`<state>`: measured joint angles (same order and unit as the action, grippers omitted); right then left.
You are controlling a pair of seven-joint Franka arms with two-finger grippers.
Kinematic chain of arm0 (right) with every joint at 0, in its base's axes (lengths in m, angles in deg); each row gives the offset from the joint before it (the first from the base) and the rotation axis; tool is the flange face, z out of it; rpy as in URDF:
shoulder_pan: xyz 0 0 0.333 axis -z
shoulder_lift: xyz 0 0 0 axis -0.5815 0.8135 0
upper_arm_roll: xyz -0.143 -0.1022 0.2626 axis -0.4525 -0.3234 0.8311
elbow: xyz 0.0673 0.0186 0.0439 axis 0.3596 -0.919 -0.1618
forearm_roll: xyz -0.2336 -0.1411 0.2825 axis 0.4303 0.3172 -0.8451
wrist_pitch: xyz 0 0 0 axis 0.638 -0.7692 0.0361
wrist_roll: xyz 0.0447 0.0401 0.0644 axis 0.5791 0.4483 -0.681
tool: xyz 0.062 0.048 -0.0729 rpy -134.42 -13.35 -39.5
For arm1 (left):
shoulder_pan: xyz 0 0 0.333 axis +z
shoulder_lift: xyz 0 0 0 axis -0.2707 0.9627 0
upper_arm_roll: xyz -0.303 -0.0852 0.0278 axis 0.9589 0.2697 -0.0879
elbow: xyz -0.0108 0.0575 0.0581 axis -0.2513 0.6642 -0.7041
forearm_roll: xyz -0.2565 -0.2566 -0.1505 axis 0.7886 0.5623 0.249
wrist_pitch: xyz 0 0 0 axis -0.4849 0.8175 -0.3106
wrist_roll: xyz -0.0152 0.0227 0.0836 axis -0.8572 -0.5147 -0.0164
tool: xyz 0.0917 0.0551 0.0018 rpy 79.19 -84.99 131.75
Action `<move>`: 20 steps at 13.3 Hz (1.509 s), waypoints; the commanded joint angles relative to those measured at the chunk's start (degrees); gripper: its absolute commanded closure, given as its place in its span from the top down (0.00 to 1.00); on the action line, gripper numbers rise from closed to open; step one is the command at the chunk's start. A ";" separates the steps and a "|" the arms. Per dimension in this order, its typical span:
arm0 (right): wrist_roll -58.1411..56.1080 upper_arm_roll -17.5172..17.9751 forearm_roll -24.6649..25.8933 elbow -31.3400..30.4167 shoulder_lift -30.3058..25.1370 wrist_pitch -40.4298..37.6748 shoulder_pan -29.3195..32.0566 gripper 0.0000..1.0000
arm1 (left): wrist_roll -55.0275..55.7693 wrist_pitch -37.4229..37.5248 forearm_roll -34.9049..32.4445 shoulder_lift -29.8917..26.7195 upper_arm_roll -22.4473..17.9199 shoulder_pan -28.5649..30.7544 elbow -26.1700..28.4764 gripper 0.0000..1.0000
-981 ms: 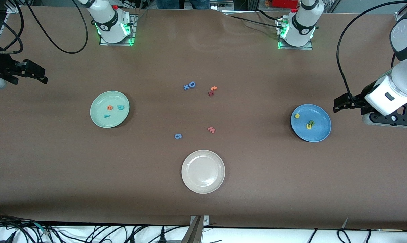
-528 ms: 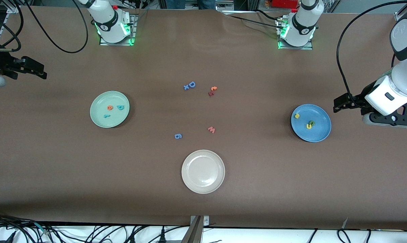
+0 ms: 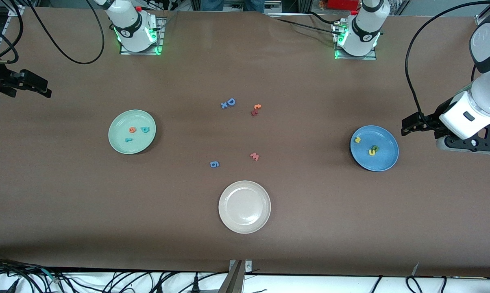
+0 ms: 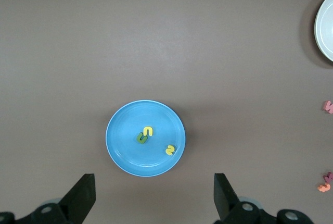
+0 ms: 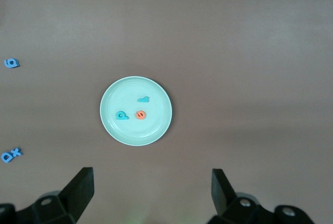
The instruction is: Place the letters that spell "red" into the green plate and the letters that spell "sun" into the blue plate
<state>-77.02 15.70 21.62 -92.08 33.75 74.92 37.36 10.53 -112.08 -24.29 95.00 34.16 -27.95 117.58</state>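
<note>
Nearest the front camera sits the beige-white plate (image 3: pixel 244 206), then the blue "6" (image 3: pixel 214 164) and the pink "w" (image 3: pixel 255 156). The blue plate (image 3: pixel 385 162) holds the yellow "s" (image 3: pixel 357 139), the yellow "u" (image 3: pixel 372 152) and the green "n" (image 3: pixel 375 148), the last two touching. The left gripper (image 3: pixel 405 127), jaws wide and empty, hangs above bare table just beside that plate. The green plate (image 3: pixel 120 143) holds the teal "r" (image 3: pixel 128 140), orange "e" (image 3: pixel 132 130) and teal "d" (image 3: pixel 145 130). The right gripper (image 3: pixel 45 90), also wide and empty, is over the table's end, well apart from it. The brown table (image 3: pixel 245 252) carries a blue "D" (image 3: pixel 230 101); cables trail along its edges.
</note>
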 commanded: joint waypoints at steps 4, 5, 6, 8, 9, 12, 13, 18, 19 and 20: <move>0.47 -0.54 -0.48 1.34 1.54 0.21 0.04 1.00 | 0.44 1.21 -0.38 -0.02 0.62 0.64 -1.26 1.00; 0.56 -0.37 -0.65 1.69 1.45 0.21 -0.05 1.00 | 0.44 1.21 -0.38 -0.02 0.62 0.64 -1.35 1.00; 0.47 -0.19 -0.74 1.95 1.45 0.21 -0.22 1.00 | 0.36 1.21 -0.47 -0.02 0.62 0.64 -1.35 1.00; 0.12 -0.45 -0.83 2.65 0.93 -1.18 -0.22 1.00 | 0.09 1.21 -0.47 -0.02 0.62 0.73 -1.35 1.00; 0.12 -0.80 -0.92 3.70 0.75 -2.16 -0.22 1.00 | 0.09 1.21 -0.47 -0.02 0.62 0.73 -1.35 1.00; 0.12 -0.72 -1.53 5.38 0.75 -3.75 -0.22 1.00 | 0.18 1.21 -0.38 0.68 0.79 1.17 -1.44 1.00; 0.29 -0.72 -2.66 5.38 0.75 -3.75 -0.22 1.00 | 0.01 1.12 -0.47 0.77 1.75 3.52 -1.35 1.00; -0.14 -1.16 -4.34 5.56 0.75 -3.75 -0.13 1.00 | 0.27 1.12 -0.47 1.03 9.67 10.48 -1.44 1.00; -0.14 -1.16 -4.34 5.56 0.75 -3.75 -0.13 1.00 | 0.27 1.12 -0.56 0.86 9.85 10.40 -1.44 1.00; -0.14 -1.07 -4.34 5.56 0.75 -3.75 -0.13 1.00 | 0.01 1.12 -0.56 0.86 9.76 10.31 -1.44 1.00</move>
<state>-76.96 14.95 18.44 -87.43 34.62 72.26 37.29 10.52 -112.04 -24.29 95.42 42.78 -18.54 117.38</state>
